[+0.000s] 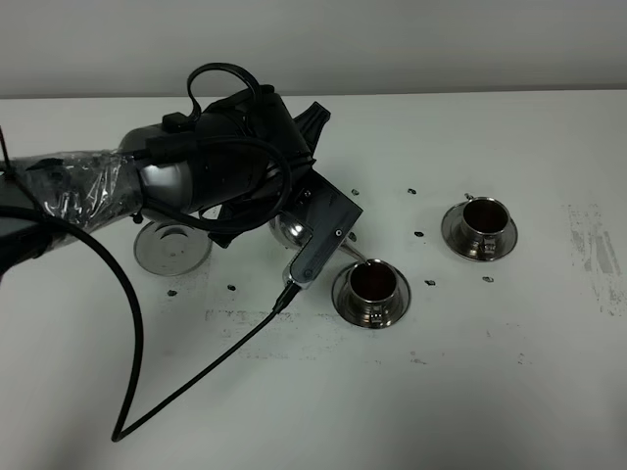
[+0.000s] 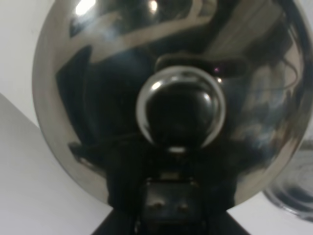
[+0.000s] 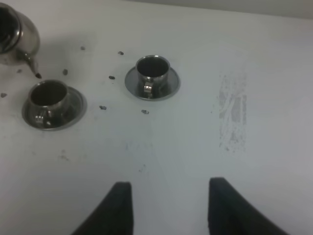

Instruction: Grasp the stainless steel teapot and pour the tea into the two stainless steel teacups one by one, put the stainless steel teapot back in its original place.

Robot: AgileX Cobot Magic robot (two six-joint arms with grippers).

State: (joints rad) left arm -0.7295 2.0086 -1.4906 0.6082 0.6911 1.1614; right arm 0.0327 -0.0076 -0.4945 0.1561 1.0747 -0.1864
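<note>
Teapot (image 1: 287,231) hangs tilted above the white surface (image 1: 470,392), mostly hidden under the left arm in the high view, its thin spout just over the rim of the nearer cup (image 1: 372,285). That cup, on its saucer, holds reddish-brown tea (image 1: 373,281); the farther cup (image 1: 484,220), also on a saucer, looks dark inside as well, though its contents are hard to judge. The left gripper (image 2: 166,203) seems to be closed on the teapot, whose lid and knob fill the left wrist view. A bare steel disc (image 1: 170,246) lies beside the arm. The right gripper (image 3: 168,205) is open and holds nothing, well apart from both cups.
</note>
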